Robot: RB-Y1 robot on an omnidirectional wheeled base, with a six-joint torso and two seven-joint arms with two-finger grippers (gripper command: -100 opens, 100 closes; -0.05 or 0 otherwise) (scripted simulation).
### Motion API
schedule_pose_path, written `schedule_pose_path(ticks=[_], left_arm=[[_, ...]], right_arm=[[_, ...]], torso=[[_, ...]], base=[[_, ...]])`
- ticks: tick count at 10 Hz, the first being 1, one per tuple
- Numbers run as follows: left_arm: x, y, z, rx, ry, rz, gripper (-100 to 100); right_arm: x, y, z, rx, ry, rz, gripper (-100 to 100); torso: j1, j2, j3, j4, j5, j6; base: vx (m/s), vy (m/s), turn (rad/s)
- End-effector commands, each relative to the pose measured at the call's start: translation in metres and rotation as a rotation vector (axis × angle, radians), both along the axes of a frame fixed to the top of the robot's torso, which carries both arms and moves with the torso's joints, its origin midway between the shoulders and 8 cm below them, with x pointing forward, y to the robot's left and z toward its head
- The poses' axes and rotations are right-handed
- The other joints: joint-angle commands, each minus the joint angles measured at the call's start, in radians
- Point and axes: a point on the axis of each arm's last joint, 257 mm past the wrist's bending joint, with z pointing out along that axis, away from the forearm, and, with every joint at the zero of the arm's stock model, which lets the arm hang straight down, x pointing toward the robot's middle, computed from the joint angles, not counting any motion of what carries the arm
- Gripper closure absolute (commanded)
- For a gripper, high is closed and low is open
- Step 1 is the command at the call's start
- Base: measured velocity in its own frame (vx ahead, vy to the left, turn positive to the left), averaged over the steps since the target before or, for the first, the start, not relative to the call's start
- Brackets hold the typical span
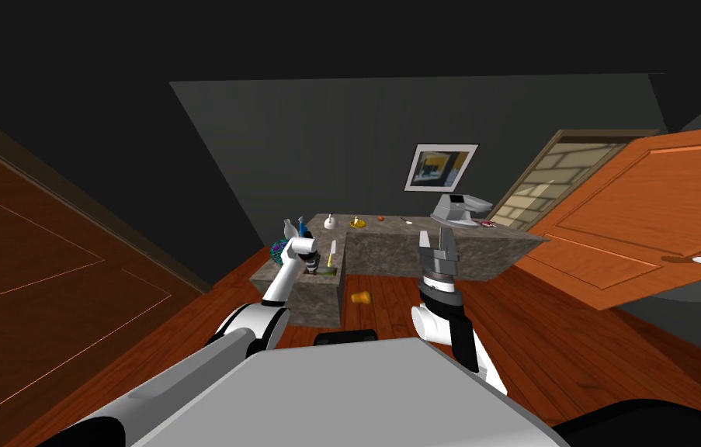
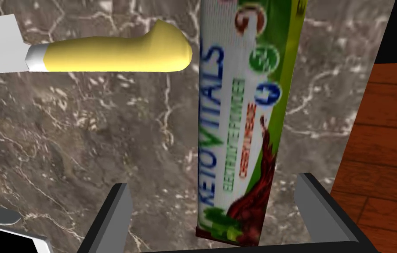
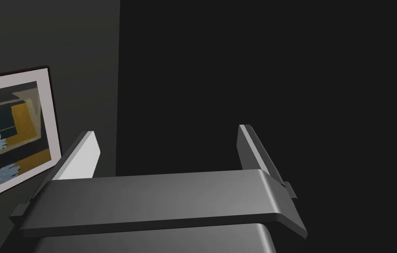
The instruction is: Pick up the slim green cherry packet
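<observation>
In the head view the left gripper (image 1: 312, 264) sits just left of centre, pointing down at the near end of an L-shaped marble counter (image 1: 418, 248). There the packet (image 1: 330, 272) is no more than a greenish sliver next to a knife (image 1: 332, 253). The left wrist view gives the detail: the packet is slim and green, with a white panel, blue lettering reading KETO VITALS and a dark red cherry splash. It lies flat on the marble with its length running away from the gripper. Its near end lies between the two fingers (image 2: 118, 206), which stand wide apart and touch nothing, with bare marble on either side of the packet. The butt of the knife's yellow handle is just beside the packet's long edge, and its white blade points away from it. Past the counter's edge, on the packet's other side, is wood floor (image 2: 391, 153). The head view adds the wider scene: a yellow cup (image 1: 361, 297) on the floor at centre, a white bottle (image 1: 329, 222), a yellow dish (image 1: 358, 223) and a grey appliance (image 1: 461, 209) on the far counter, and an orange door (image 1: 651, 217) at right. The right gripper (image 1: 438, 240) is raised right of centre, and the right wrist view shows its fingers apart with nothing between them.
</observation>
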Motion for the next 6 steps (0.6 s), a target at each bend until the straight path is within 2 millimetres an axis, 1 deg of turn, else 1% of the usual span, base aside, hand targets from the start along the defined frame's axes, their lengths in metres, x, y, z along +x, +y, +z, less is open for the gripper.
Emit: schedule_pose_path(ticks=[1, 2, 3, 5, 6], left_arm=[[-0.009, 0.003, -0.005, 0.004, 0.040, -0.001, -100], [-0.019, 0.006, -0.010, 0.008, 0.094, -0.002, -100], [-0.021, 0.006, -0.010, 0.009, 0.098, -0.002, -100], [-0.039, 0.010, -0.017, 0.014, 0.188, -0.003, -100], [-0.041, 0.010, -0.017, 0.015, 0.195, -0.003, -100]], right_arm=[[0.000, 0.000, 0.000, 0.000, 0.000, 0.000, 0], [0.000, 0.000, 0.000, 0.000, 0.000, 0.000, 0], [0.000, 0.000, 0.000, 0.000, 0.000, 0.000, 0], [0.000, 0.000, 0.000, 0.000, 0.000, 0.000, 0], [0.000, 0.000, 0.000, 0.000, 0.000, 0.000, 0]], torso=[[0.000, 0.000, 0.000, 0.000, 0.000, 0.000], [0.000, 0.000, 0.000, 0.000, 0.000, 0.000], [0.000, -0.001, 0.000, 0.000, 0.000, 0.000], [0.000, -0.001, -0.001, 0.000, 0.000, 0.000], [0.000, -0.002, -0.001, 0.000, 0.000, 0.000]], base=[[0.025, -0.004, -0.053], [0.038, -0.006, -0.107], [0.033, 0.000, -0.050], [0.047, -0.008, -0.106], [0.042, -0.006, -0.049]])
